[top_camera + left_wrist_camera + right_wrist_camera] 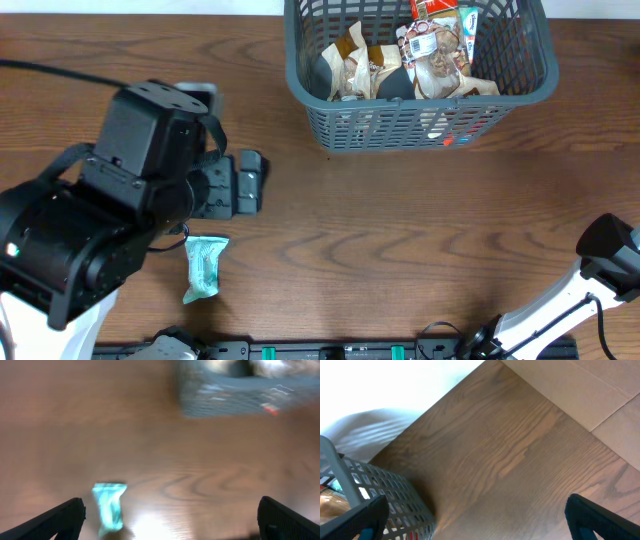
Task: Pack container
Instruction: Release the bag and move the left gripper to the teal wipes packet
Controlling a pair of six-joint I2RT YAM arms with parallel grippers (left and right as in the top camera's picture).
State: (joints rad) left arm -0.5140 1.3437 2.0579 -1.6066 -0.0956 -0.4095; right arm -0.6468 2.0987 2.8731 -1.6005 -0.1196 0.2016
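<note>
The container (420,118), a dark grey-blue lattice basket, stands at the table's far side and holds several snack packets (420,60). It also shows blurred in the left wrist view (235,392) and in the right wrist view (385,495). A teal snack packet (205,265) lies on the table at the front left, also in the left wrist view (110,507). My left gripper (250,182) is open and empty above the table, just behind the teal packet; its fingers (170,522) are wide apart. My right gripper (475,520) is open and empty, right of the container.
The right arm (600,265) reaches in from the front right corner. A black cable (50,70) runs across the far left. A rail with fittings (330,350) lines the front edge. The right wrist view shows the table's edge and tan board (580,395) beyond it.
</note>
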